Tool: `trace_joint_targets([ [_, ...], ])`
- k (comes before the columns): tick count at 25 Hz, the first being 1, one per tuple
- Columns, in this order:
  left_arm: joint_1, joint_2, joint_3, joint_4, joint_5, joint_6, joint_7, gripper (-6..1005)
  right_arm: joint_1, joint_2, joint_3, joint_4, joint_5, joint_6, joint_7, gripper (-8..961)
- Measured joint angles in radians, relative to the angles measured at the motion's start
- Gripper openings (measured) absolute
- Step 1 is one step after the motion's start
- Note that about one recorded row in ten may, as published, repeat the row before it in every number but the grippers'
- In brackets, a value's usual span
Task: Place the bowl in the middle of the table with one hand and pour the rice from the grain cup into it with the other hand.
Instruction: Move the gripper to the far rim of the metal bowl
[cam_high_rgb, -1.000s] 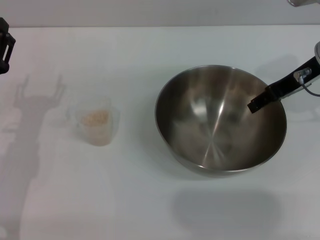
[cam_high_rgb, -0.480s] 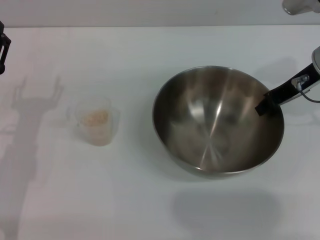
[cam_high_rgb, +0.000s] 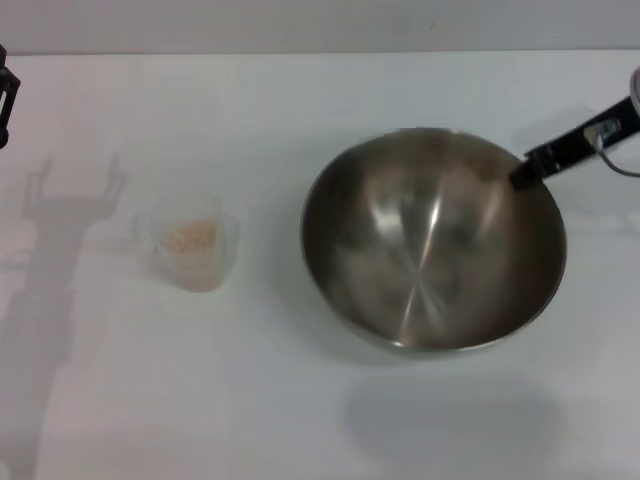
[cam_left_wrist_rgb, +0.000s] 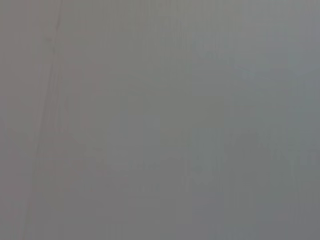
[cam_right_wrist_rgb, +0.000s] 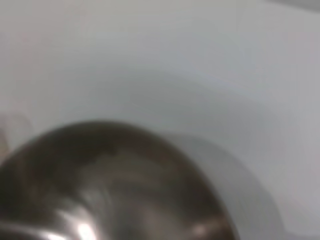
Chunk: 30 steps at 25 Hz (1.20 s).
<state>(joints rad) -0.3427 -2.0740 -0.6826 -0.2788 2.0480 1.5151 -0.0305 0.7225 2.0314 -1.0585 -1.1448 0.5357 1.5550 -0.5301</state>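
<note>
The shiny steel bowl stands right of the middle of the white table, and it is empty inside. My right gripper reaches in from the right, and its dark tip is at the bowl's far right rim. In the right wrist view the bowl fills the lower part of the picture. The clear grain cup stands upright at the left, with the rice in it. My left gripper is just in view at the left edge of the head view, well away from the cup.
The shadow of my left arm falls on the table to the left of the cup. The left wrist view shows only a plain grey surface.
My right gripper has drawn back from inside the bowl to its far right rim. The bowl has shifted slightly to the left. The cup and my left arm have not moved.
</note>
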Motion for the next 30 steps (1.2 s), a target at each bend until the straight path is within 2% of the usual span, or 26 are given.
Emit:
trace_joint_targets([
  [3,0.001,0.000,0.000,-0.003,0.001,0.004,0.001,799,0.015,0.014,0.003,-0.006,0.016,-0.016,-0.019,27],
  [6,0.001,0.000,0.000,-0.003,0.002,0.007,0.001,798,0.025,0.017,-0.003,-0.002,0.015,-0.018,-0.020,26],
  [20,0.002,-0.001,0.000,-0.003,0.002,0.019,0.000,793,0.023,0.011,0.002,-0.006,0.012,-0.002,-0.017,25],
  [30,-0.003,0.000,0.000,0.001,0.000,0.019,0.003,790,0.018,0.018,0.029,-0.016,0.019,-0.035,-0.012,23],
])
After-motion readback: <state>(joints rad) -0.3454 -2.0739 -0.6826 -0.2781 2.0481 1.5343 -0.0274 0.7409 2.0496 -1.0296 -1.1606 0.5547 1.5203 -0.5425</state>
